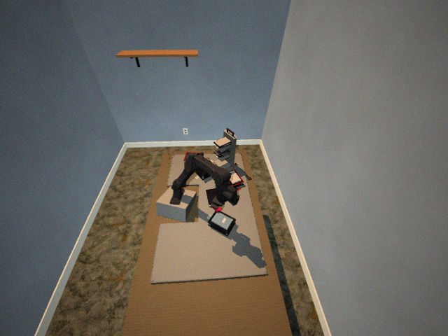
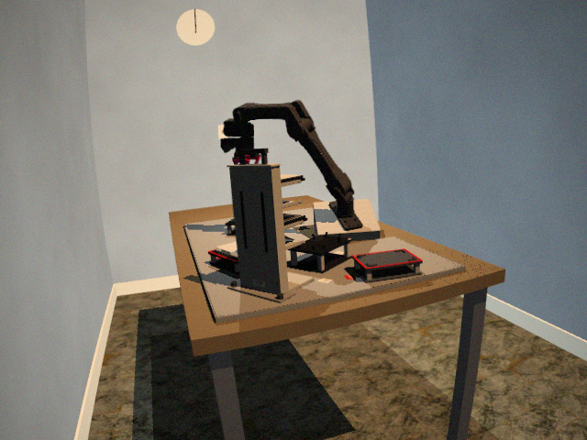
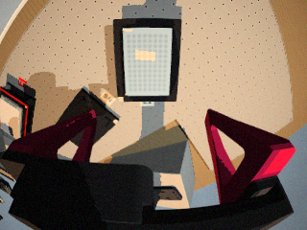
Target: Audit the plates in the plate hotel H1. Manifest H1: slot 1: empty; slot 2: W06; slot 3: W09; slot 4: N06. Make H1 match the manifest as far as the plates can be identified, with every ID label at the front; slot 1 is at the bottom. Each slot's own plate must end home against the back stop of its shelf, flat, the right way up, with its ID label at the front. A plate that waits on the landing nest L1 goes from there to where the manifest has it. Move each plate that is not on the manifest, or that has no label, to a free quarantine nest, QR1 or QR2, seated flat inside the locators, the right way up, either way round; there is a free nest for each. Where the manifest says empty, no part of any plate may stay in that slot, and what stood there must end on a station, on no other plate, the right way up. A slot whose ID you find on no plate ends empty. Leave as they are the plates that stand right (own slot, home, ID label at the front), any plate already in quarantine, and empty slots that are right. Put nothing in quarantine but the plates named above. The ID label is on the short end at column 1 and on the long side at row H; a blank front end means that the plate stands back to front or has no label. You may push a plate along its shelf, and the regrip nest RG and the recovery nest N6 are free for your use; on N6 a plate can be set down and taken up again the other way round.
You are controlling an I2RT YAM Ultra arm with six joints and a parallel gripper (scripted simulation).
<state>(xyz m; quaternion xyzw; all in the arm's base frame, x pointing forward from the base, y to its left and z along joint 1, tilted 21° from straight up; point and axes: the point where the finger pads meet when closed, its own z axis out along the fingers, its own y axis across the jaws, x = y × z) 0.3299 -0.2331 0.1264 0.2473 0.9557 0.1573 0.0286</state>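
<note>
The plate hotel (image 1: 226,146) stands at the far end of the mat; the exterior view shows its grey back (image 2: 258,227). A pale plate (image 1: 223,141) lies on an upper shelf; the lower shelves are too small to read. My gripper (image 2: 249,157) hangs high over the mat, level with the hotel's top, open and empty. It also shows in the top view (image 1: 218,206). In the wrist view the red fingers stand wide apart. Far below them a pale plate with a tan patch (image 3: 148,59) (image 1: 221,222) lies on a black-framed nest.
A red-edged nest with a pale plate (image 1: 235,178) sits beside the hotel. Another red-edged nest (image 2: 386,260) is dark on top and holds no plate. A dark raised platform (image 2: 322,246) stands mid-mat. The arm's grey pedestal (image 1: 177,206) is at the left.
</note>
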